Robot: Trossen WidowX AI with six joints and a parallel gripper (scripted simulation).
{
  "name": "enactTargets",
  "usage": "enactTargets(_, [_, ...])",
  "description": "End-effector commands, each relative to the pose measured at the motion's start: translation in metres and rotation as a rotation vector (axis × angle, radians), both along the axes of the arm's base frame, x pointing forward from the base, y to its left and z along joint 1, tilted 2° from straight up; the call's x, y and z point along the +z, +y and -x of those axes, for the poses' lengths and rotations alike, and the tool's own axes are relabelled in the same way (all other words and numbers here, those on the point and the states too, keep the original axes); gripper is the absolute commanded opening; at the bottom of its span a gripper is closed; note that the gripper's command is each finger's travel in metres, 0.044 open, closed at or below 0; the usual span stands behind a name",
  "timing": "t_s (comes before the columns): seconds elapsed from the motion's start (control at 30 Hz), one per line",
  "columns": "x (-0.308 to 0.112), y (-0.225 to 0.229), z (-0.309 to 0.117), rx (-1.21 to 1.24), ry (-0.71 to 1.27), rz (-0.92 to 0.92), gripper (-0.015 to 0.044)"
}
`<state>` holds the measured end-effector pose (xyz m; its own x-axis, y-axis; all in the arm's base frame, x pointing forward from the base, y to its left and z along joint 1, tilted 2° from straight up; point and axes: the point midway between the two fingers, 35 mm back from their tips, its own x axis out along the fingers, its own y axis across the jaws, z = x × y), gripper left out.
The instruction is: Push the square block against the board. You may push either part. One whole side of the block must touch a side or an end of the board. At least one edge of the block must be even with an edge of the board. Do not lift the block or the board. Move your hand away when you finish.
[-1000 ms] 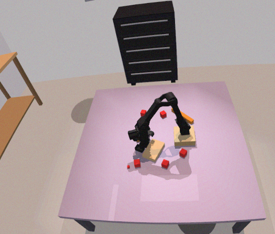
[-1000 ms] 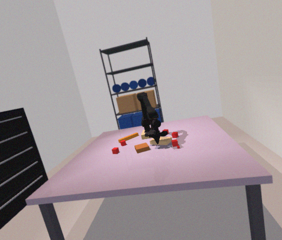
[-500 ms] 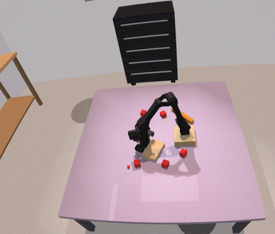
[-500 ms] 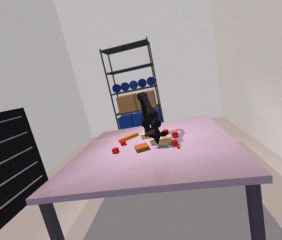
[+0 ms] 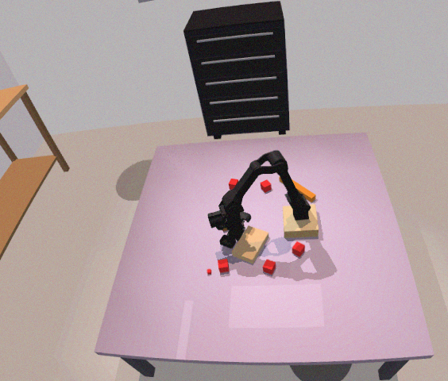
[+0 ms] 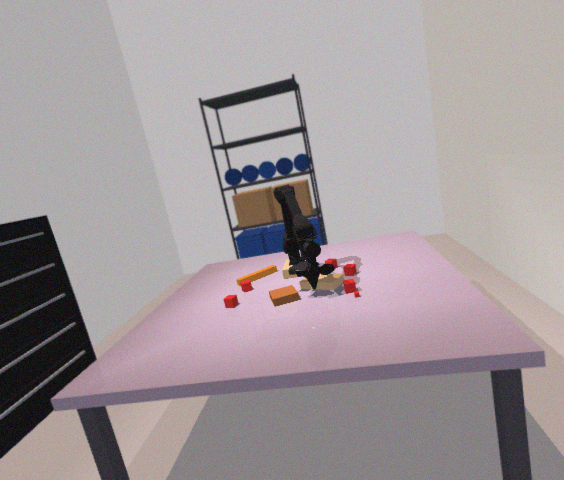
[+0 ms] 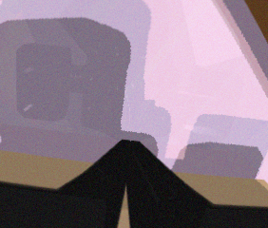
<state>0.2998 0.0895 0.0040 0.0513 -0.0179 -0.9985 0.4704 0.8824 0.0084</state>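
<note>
The tan board [image 5: 252,241] [image 6: 326,282] [image 7: 34,168] lies flat and turned at an angle on the table. The square block, orange-brown [image 6: 284,295], lies flat in the exterior view, left of the board and nearer that camera, with table showing between them. In the top view the arm hides nearly all of it. My gripper [image 5: 227,242] [image 6: 314,287] [image 7: 128,149] is shut and empty, pointing down, low beside the board's left long side in the top view. Whether the tips touch the board cannot be told.
Red cubes [image 5: 222,265] [image 5: 268,267] [image 5: 298,248] lie along the board's near side in the top view, with a tiny red cube [image 5: 209,271]. Two more [image 6: 230,301] [image 6: 246,285] lie beyond the block. An orange bar [image 5: 304,190] [image 6: 256,275] lies behind the arm's tan base [image 5: 300,233].
</note>
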Motion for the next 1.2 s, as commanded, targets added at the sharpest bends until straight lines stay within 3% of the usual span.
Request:
enactTargets(0.0, [-0.001,-0.002,-0.007,0.003,0.007,-0.001,0.0000])
enactTargets(0.77, [0.000,-0.017,-0.040,0.003,0.005,0.000,0.0000])
enactTargets(0.93, [0.052,-0.015,-0.033,0.003,0.005,0.000,0.0000])
enactTargets(1.17, [0.055,-0.014,-0.032,0.003,0.005,0.000,0.0000])
